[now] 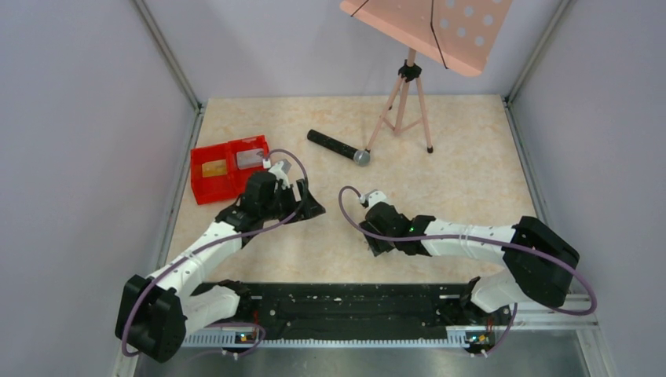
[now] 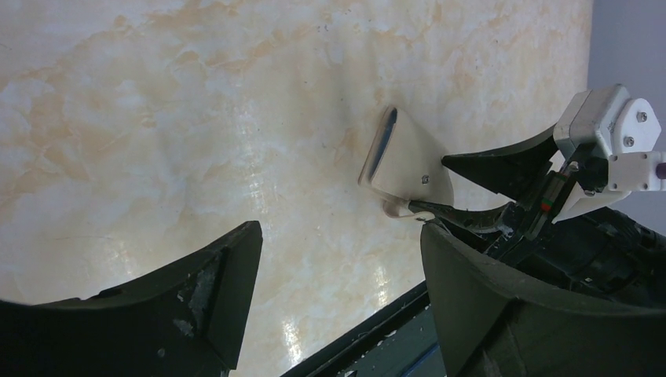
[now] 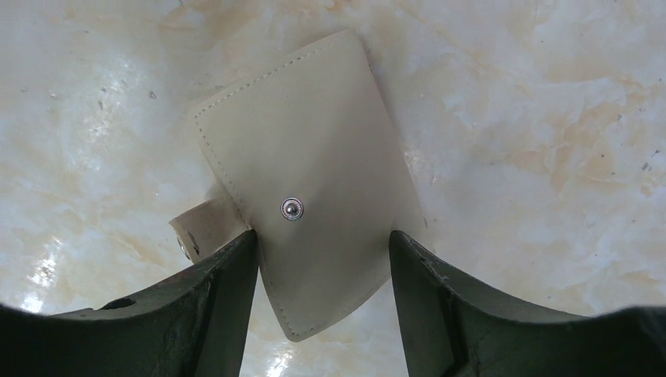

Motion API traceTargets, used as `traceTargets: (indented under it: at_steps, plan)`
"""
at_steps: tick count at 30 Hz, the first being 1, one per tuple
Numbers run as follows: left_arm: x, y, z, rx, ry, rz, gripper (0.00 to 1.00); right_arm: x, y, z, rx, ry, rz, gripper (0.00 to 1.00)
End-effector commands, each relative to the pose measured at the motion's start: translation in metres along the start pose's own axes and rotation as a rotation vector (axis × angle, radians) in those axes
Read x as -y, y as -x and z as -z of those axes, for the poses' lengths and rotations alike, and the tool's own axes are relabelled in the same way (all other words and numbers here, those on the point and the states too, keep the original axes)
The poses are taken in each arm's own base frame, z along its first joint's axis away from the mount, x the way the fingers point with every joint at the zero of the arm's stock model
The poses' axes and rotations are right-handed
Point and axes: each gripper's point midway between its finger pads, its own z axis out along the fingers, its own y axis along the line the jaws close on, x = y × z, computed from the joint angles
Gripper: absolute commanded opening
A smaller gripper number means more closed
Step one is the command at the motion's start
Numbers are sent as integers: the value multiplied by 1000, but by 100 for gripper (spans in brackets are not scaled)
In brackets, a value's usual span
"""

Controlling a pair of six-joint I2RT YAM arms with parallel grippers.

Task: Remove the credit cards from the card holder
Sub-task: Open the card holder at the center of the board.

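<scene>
Right hand [image 3: 322,236] grasping the pale card holder [image 3: 314,149] across its two long edges, snap face toward my wrist, tilted off the surface [image 2: 157,118]; left hand [image 2: 339,229] released, nothing between its fingers, the holder's open mouth ahead of it and to its right; two credit cards [image 1: 214,167], gold and grey, lie in the red tray [image 1: 206,191] just beyond the left hand; extraction looks nearly finished; cannot tell whether another card is inside; next move probably wants the left fingers lined up with the mouth to check.

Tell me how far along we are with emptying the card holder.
Done: a gold card and a grey card lie in the red tray. In hand: the right fingers straddle the card holder; left fingers open, empty. Left: unclear whether any card remains inside.
</scene>
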Motion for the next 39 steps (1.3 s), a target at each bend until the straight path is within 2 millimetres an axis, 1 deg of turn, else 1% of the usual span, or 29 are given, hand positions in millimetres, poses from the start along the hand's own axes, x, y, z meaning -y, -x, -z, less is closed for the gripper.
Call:
traceTargets:
  at_steps: [1,4,9,14,18,21,22,25,28,30,34,39]
  plan:
    - [8,3,-3,19,-49,3,79,-26,24,7,81,114,-76,59]
    - [8,0,-4,11,-55,7,78,-33,29,10,95,150,-105,59]
    - [16,-3,-7,-4,-108,23,77,-43,32,12,95,195,-151,58]
    - [19,-16,-14,-50,-133,56,75,-49,32,12,90,219,-195,55]
    - [25,-30,-22,-78,-166,87,73,-48,33,12,101,216,-232,53]
    - [27,-44,-30,-111,-177,127,72,-47,35,11,123,210,-247,51]
    - [27,-48,-32,-120,-180,139,72,-46,34,10,120,204,-245,51]
    - [33,-57,-40,-141,-200,165,72,-40,34,11,121,175,-240,58]
    - [42,-69,-49,-179,-228,180,71,-37,36,15,133,166,-233,59]
    - [48,-76,-55,-206,-241,189,71,-38,37,16,139,176,-231,59]
    - [51,-84,-66,-235,-245,219,69,-45,33,12,117,207,-237,57]
    - [56,-97,-73,-282,-257,259,65,-43,30,13,136,209,-285,53]
